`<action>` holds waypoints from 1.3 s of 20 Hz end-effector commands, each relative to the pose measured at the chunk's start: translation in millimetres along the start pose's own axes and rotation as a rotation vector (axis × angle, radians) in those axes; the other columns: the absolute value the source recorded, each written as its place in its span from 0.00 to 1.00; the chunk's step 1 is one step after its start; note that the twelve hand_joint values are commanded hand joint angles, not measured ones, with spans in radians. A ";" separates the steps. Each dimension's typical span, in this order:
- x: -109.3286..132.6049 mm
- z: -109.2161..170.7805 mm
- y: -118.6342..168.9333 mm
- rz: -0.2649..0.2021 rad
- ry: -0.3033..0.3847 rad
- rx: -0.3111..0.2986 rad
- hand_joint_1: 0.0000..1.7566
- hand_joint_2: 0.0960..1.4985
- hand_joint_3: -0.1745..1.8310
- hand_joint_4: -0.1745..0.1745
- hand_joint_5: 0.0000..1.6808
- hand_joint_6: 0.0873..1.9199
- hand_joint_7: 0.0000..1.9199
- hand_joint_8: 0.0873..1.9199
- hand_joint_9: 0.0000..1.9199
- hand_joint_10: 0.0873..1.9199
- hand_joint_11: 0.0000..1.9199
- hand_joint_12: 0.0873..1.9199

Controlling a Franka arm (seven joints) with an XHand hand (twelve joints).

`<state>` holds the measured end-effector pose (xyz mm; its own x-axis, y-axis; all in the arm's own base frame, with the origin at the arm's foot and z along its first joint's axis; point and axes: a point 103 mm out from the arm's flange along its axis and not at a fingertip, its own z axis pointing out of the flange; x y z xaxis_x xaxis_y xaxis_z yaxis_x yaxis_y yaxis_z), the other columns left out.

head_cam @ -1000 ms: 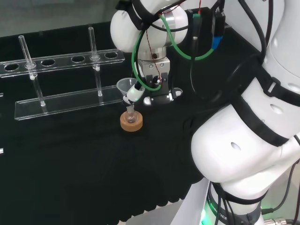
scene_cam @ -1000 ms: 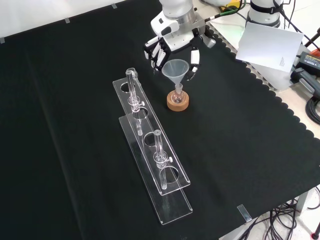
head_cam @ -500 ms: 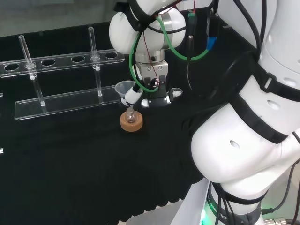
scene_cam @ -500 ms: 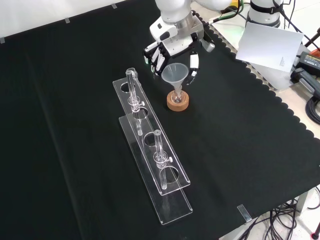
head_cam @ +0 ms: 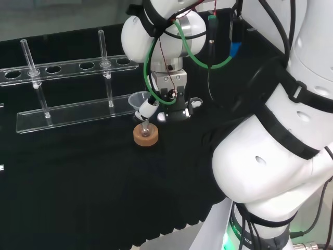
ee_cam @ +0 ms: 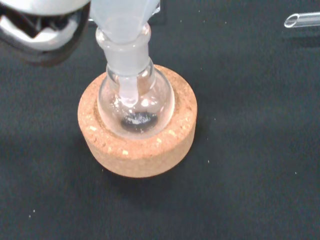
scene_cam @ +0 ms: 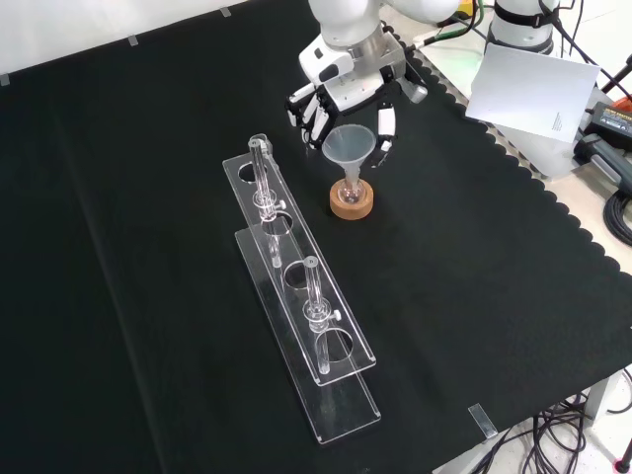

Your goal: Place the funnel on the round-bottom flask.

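Near the front edge of the cloth (scene_cam: 148, 326) in the front view I have the clear rack (scene_cam: 301, 326) with its upright tubes, running away toward the far side, and nothing there concerns me. Just right of its far half sits the cork ring (scene_cam: 352, 202), and on it the round flask (ee_cam: 136, 102), upright, its neck pointing straight up. From the wrist camera I can see the funnel (scene_cam: 348, 148) stem already down inside that neck, reaching into the bulb, so stem and neck share one vertical line. Beyond and above that, toward the far edge of the cloth, is the hand (scene_cam: 341, 94), with its fingers curled around the rim of the cone: a fingertip (scene_cam: 385, 123) on the right side in the front view, others on the left. In the head view the same grip shows, one white finger (head_cam: 148, 107) lying against the cone just above the flask. So the funnel hangs directly below the fingers, its long axis upright, and I judge it seated or very nearly so. What I'd want next is a clean release: fingers spreading sideways, away from the cone, without dragging it off that vertical line and tipping the flask off its ring.
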<state>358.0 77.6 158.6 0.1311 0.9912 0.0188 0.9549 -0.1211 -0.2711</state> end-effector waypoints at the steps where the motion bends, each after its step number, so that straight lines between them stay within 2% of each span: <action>1: -1.7 2.2 -5.0 0.002 0.002 0.004 0.49 0.29 0.45 0.67 0.49 0.08 0.57 0.23 0.34 0.19 0.00 0.62; 4: -14.1 -3.9 -7.9 0.005 0.005 0.004 0.49 0.29 0.45 0.66 0.49 0.08 0.57 0.23 0.34 0.19 0.00 0.62; 19: 12.1 2.0 -3.7 -0.015 0.010 0.000 0.48 0.29 0.45 0.66 0.49 0.08 0.57 0.23 0.34 0.19 0.00 0.62; 26: -4.0 -2.5 -10.2 -0.013 0.007 0.004 0.48 0.29 0.45 0.66 0.49 0.08 0.57 0.23 0.34 0.19 0.00 0.61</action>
<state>354.0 81.7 163.4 0.1184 0.9925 0.0318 0.9576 -0.1056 -0.2681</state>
